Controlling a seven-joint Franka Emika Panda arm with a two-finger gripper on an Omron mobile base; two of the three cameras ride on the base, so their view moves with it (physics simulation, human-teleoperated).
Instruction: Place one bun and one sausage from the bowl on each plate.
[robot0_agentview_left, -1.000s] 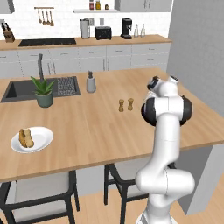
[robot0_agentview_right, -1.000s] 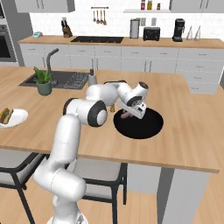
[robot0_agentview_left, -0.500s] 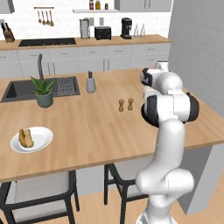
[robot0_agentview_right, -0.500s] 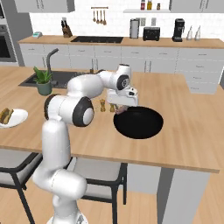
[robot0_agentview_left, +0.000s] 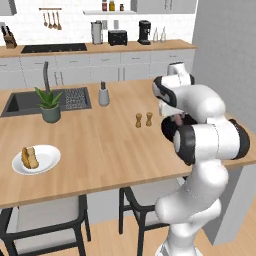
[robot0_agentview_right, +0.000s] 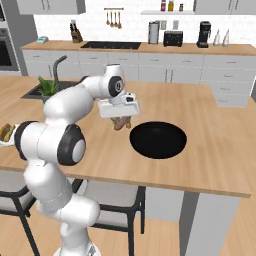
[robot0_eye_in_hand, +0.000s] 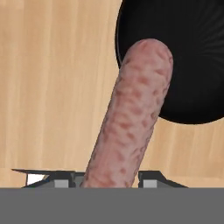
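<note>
Presently the gripper (robot0_agentview_right: 120, 121) clasps a sausage (robot0_eye_in_hand: 131, 118) just left of the black bowl (robot0_agentview_right: 158, 139); recommend keeping it level during transfer toward a plate (robot0_agentview_left: 36, 159).

A long wooden island counter (robot0_agentview_left: 100, 145) fills the foreground — a dark sink (robot0_agentview_left: 30, 102) with a tall faucet (robot0_agentview_left: 46, 75) is set into its far left end, with a potted plant (robot0_agentview_left: 50, 105) just beside it and a pair of small shakers (robot0_agentview_left: 143, 120) near the middle. Dark-framed stools (robot0_agentview_left: 45, 220) with grey seats stand under its near edge on a pale wood floor (robot0_agentview_right: 165, 235). Behind runs a wall of grey cabinets (robot0_agentview_right: 165, 72) under a wooden worktop — cooktop (robot0_agentview_right: 111, 45), knife block (robot0_agentview_right: 75, 35), toaster (robot0_agentview_right: 172, 38), coffee machine (robot0_agentview_right: 204, 34) — against white tile with hanging utensils (robot0_agentview_right: 114, 17).
</note>
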